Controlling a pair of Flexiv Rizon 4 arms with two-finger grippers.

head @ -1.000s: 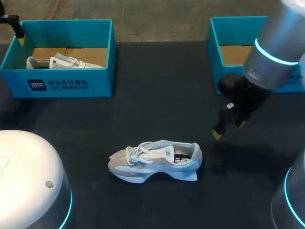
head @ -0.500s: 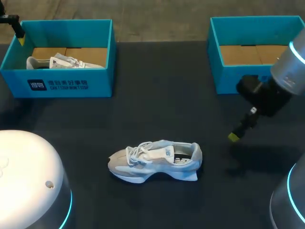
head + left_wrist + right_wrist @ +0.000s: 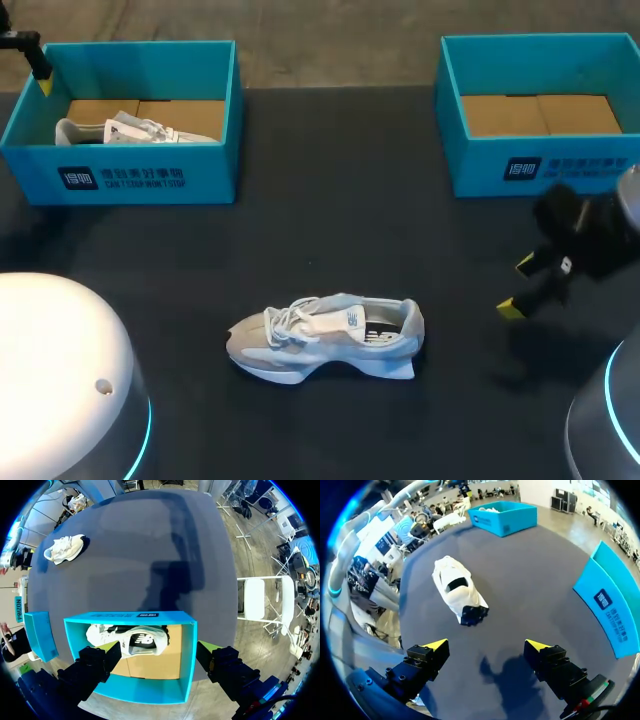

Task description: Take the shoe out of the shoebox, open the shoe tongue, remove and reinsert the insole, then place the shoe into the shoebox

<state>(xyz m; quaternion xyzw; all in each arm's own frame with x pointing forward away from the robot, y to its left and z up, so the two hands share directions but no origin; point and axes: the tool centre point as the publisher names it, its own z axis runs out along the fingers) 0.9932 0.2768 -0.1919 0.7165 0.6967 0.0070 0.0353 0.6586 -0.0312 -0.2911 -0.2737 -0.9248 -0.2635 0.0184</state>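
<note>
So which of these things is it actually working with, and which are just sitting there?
In the job: shoe on the table; empty shoebox; right gripper.
Probably just lying about: second shoebox; the shoe inside it.

Grey-and-white lace-up fabric sneaker (image 3: 325,337): upright on its sole near the middle of the dark bench (image 3: 330,200), toe to the left, heel to the right; white laces bunched over the tongue, dark interior showing at the opening. Teal open-topped cardboard shoebox (image 3: 470,165), far right corner: brown cardboard floor showing, well apart from the sneaker. Second teal open-topped cardboard shoebox (image 3: 210,175), far left corner: holds a white lace-up sneaker (image 3: 135,130) lying on its side
</note>
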